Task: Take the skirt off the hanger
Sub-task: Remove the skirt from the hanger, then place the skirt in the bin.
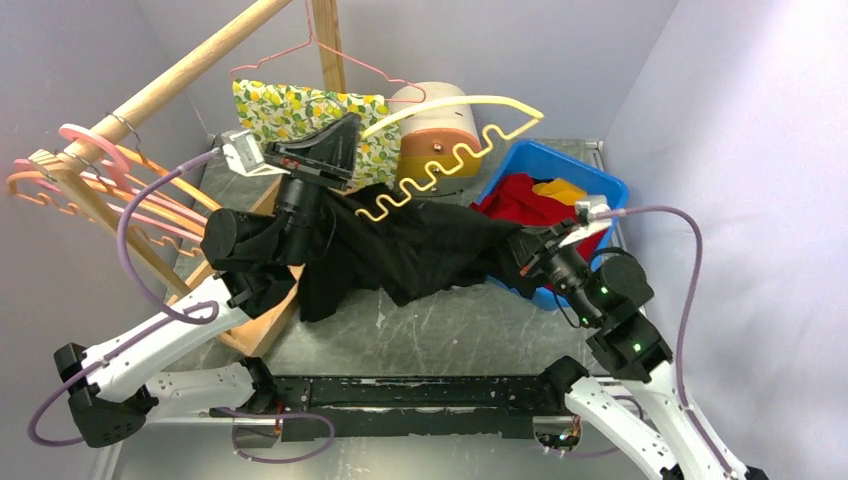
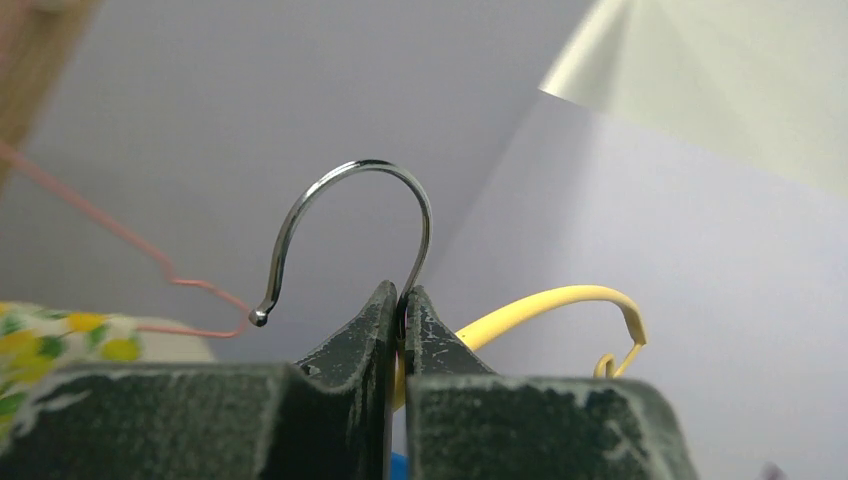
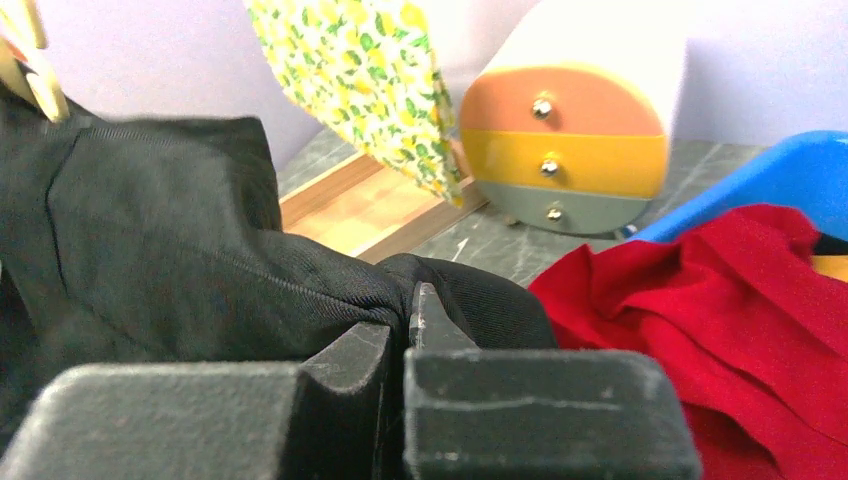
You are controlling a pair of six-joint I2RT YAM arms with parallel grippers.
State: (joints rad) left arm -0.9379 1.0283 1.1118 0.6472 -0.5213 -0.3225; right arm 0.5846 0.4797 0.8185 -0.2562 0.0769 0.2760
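Black skirt [image 1: 420, 250] hangs stretched above the middle of the bench [image 1: 450, 340], its far left end rising toward the yellow hanger [image 2: 545, 296]. It looks soft, light and limp, so a bunched fold is probably the best hold. The right hand [image 3: 408, 300] pinches such a fold beside the blue bin [image 1: 545, 160]. The left hand [image 2: 402, 300] clamps the hanger's metal hook [image 2: 365, 163].

No legible txt, labels, brands, nos. or signs on anything in view, top cam or wrist cams.
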